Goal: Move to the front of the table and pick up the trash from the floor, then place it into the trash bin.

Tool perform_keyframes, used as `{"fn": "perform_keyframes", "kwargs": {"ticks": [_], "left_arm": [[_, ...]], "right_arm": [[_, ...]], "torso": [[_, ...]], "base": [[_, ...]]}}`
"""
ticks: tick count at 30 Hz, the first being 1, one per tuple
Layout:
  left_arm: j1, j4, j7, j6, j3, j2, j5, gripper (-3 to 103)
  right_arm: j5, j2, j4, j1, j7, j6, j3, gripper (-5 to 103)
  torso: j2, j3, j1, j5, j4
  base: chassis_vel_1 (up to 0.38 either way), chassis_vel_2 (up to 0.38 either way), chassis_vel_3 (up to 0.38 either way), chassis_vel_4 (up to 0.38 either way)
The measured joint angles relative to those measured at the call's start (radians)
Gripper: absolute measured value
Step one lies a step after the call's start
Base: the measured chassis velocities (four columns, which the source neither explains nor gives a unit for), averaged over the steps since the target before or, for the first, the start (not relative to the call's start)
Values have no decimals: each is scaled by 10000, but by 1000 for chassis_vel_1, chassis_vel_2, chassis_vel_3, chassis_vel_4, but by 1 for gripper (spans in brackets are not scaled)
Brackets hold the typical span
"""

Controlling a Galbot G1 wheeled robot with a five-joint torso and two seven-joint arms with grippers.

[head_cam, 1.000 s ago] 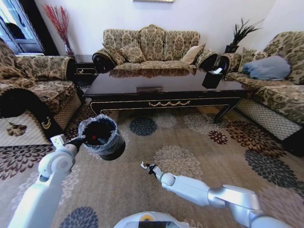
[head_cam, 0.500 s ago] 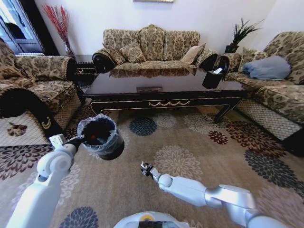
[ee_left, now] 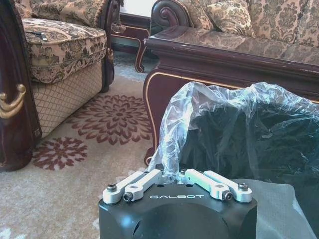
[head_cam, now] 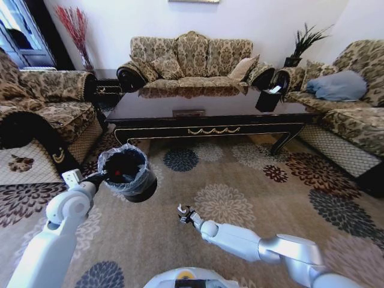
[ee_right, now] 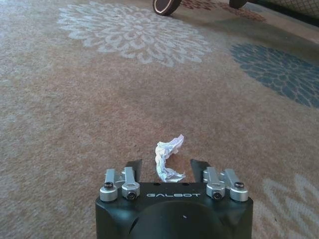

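The left gripper [ee_left: 177,173] pinches the bag-lined rim of the black trash bin [head_cam: 128,173], held above the carpet [head_cam: 252,180] before the coffee bench [head_cam: 210,120]. The right gripper [ee_right: 166,167], fingers open, straddles a crumpled white paper scrap [ee_right: 167,157] on the carpet.

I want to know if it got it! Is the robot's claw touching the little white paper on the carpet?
Cannot tell. In the right wrist view the white paper scrap lies between the open fingers of the right gripper, but no contact shows plainly.
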Motion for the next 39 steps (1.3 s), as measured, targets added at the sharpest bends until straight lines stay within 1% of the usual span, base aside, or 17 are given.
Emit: {"fn": "perform_keyframes", "kwargs": {"ticks": [1, 2, 3, 4, 6, 11, 15, 18, 20, 21, 22, 28, 31, 32, 34, 39], "left_arm": [[0, 0, -1, 0, 0, 1, 0, 3], [0, -1, -2, 0, -1, 5, 0, 3], [0, -2, -2, 1, -3, 13, 0, 3], [0, -2, -2, 1, -3, 13, 0, 3], [1, -9, -3, 1, -7, 33, -3, 3], [3, -19, -11, 0, -7, 23, -6, 3], [4, -19, -12, 0, 5, 13, -6, 3], [-2, -12, -15, 0, 9, 14, -3, 3], [-5, -7, -15, 0, 10, 14, -3, 3], [-7, 0, -15, 0, 11, 13, -3, 3], [-7, 5, -15, 0, 12, 9, -2, 3], [-1, 52, -15, -3, 27, -17, 19, 3], [-3, 66, -15, -5, 33, -19, 26, 3], [-5, 78, -15, -8, 40, -22, 33, 3], [-7, 110, -15, -12, 74, -37, 72, 3], [-27, 146, -14, -13, 146, -70, 112, 3]], "right_arm": [[-9, -1, -10, -9, 0, 0, 0, 55], [-16, -2, -17, -17, 0, 0, 1, 55], [-21, -4, -27, -24, 0, 0, 0, 44], [-21, -4, -27, -24, 0, 0, 0, 44], [-17, -4, -42, -36, 1, 0, 1, 36], [-24, -81, -27, -54, 1, 0, 0, 34], [-69, -175, 16, -64, 0, 3, -15, 30], [-112, -264, 41, -76, -4, 10, -26, 19], [-128, -286, 42, -83, -5, 13, -29, 19], [-149, -303, 43, -92, -6, 17, -30, 15], [-166, -308, 43, -107, -7, 21, -30, 14], [-310, -337, 29, -195, -16, 40, -19, 12], [-367, -380, 30, -218, -26, 63, 2, 8], [-400, -412, 40, -221, -37, 84, 19, 3], [-430, -530, 151, -198, -45, 151, 37, 1], [-388, -940, 713, 197, -41, 331, -1, 0]], "torso": [[0, 0, 0, 0, 0], [0, 0, 0, -1, 0], [0, 0, 0, 0, 0], [0, 0, 0, 0, 0], [0, 0, 0, 0, 0], [0, 0, 0, 0, 0], [0, 0, 0, 0, -1], [0, 0, 0, 0, 0], [-1, 0, 0, 0, 0], [0, 0, 0, 0, 0], [-1, 0, 0, 0, 0], [0, 0, 0, 0, 0], [-1, 0, 0, 1, 0], [0, 0, 0, 0, 0], [-1, 0, 0, 1, 0], [0, 0, 0, 0, 0]], "base": [[0, 0, 0, 0], [0, 0, 0, 0], [0, 0, 0, 0], [0, 0, 0, 0], [0, 0, 0, 0], [0, 0, 0, 0], [0, 0, 0, 0], [0, 0, 0, 0], [0, 0, 0, 0], [0, 0, 0, 0], [0, 0, 0, 0], [0, 0, 0, 0], [0, 0, 0, 0], [0, 0, 0, 0], [0, 0, 0, 0], [0, 0, 0, 0]]}}
